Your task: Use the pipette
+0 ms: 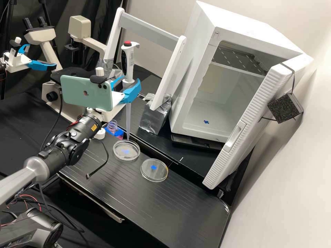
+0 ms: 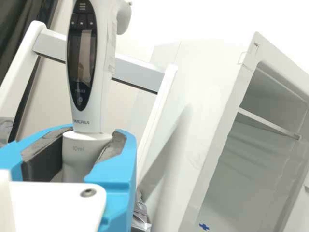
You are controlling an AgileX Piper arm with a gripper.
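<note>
In the high view my gripper [image 1: 126, 90] is shut on the pipette [image 1: 127, 63], a white upright body with a red top button. Its long clear tip [image 1: 128, 120] points down, the lower end at the far rim of an open petri dish [image 1: 126, 155]. Whether tip and dish touch I cannot tell. A second, lidded-looking dish [image 1: 154, 175] lies to the right with a blue mark. In the wrist view the gripper [image 2: 83, 157] holds the lower collar of the pipette [image 2: 87, 63] between dark pads, its display facing the camera.
Behind the dishes stands a white pipette rack [image 1: 148, 31] on foil-wrapped feet. To its right is a white incubator [image 1: 196, 69] with its door [image 1: 248, 127] swung out. A small bottle [image 1: 112, 125] and white cap [image 1: 100, 133] sit left of the dishes; a microscope [image 1: 48, 93] stands behind the arm.
</note>
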